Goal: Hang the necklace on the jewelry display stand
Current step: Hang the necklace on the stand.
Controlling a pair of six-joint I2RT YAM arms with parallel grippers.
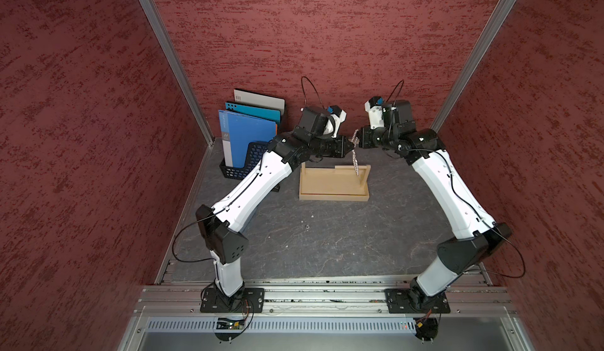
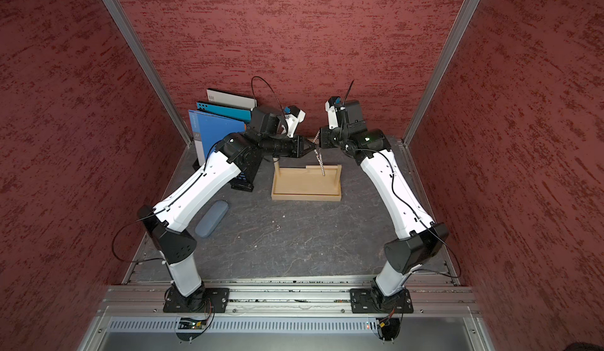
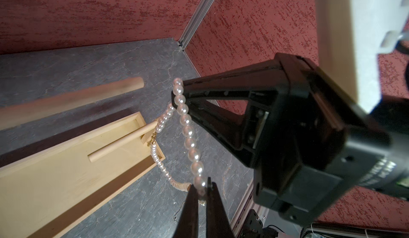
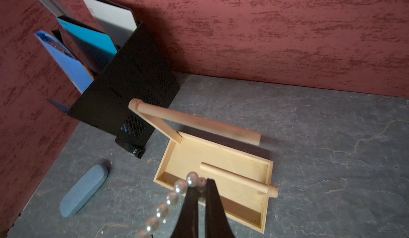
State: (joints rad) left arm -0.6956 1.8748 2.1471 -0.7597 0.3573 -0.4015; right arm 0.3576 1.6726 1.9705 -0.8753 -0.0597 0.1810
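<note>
A white pearl necklace (image 3: 187, 124) hangs in the air between my two grippers, above the right end of the jewelry display stand (image 1: 333, 186). My left gripper (image 3: 202, 188) is shut on one pearl of it. My right gripper (image 4: 200, 187) is shut on another pearl, a short stretch up the strand. The rest of the necklace (image 1: 355, 161) droops in a loop down to the stand's shorter post and bar (image 3: 124, 141). The long dowel arm (image 4: 199, 124) on the tall post is bare, its free end near the strand. In both top views the two grippers meet tip to tip (image 2: 315, 145).
A black mesh file rack (image 1: 251, 156) holding blue, teal and grey folders (image 4: 73, 68) stands at the back left beside the stand. A blue-grey oblong case (image 2: 211, 218) lies on the dark table near the left arm. Red walls close in on three sides.
</note>
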